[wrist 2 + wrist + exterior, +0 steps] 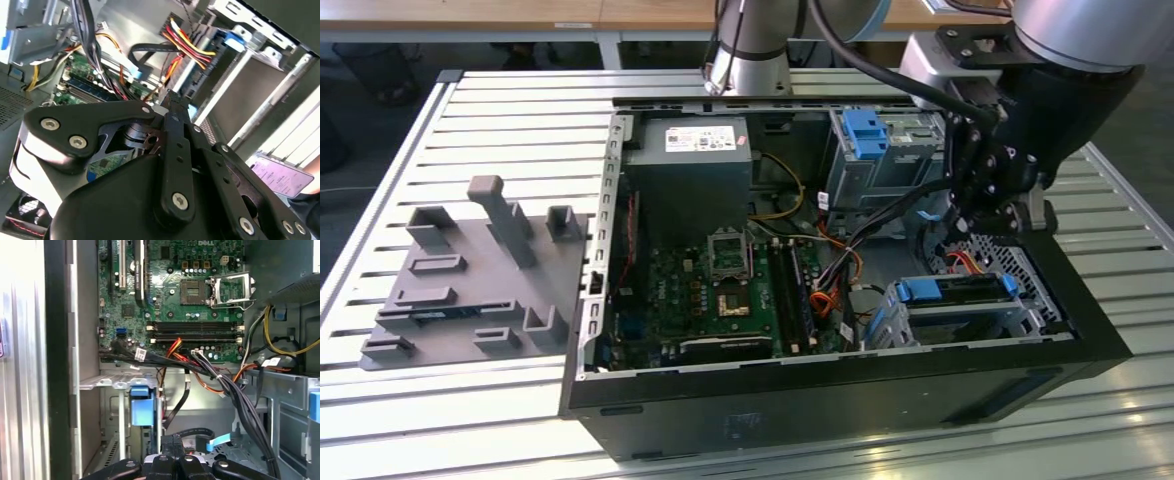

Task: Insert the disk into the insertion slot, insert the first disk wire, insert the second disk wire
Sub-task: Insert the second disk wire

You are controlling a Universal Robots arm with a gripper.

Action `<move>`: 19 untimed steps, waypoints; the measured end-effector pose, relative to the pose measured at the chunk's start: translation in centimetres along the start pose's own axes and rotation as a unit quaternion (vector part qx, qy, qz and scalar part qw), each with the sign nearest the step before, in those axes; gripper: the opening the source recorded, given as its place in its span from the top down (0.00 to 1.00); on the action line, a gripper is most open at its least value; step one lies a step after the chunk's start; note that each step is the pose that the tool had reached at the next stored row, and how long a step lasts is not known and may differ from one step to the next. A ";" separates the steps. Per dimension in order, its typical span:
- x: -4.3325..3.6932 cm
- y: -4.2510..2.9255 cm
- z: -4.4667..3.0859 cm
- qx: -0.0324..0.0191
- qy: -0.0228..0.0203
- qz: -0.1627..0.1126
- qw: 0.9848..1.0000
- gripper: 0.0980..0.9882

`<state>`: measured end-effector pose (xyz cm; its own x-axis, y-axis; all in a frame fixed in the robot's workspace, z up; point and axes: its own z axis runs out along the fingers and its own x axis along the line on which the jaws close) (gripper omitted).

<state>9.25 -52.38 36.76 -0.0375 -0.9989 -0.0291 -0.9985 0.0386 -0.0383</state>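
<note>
The gripper (pixel 994 215) hangs off to the side of the insertion slot (pixel 1027 290), fingers drawn narrow; what they pinch, if anything, I cannot tell. The disk (pixel 958 289) already sits in that slot, blue carrier toward the motherboard (pixel 720 290). Beyond the slot, the wire bundle (pixel 834 270) crowds the drive's connector end, so, in my judgement, seating a plug there needs a square, gentle push
</note>
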 end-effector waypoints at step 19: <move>-2.88 0.37 1.46 0.000 0.002 0.000 1.000 0.76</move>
<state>9.05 -49.45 35.37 -0.0376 -0.9990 -0.0242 -0.9985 0.0385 -0.0385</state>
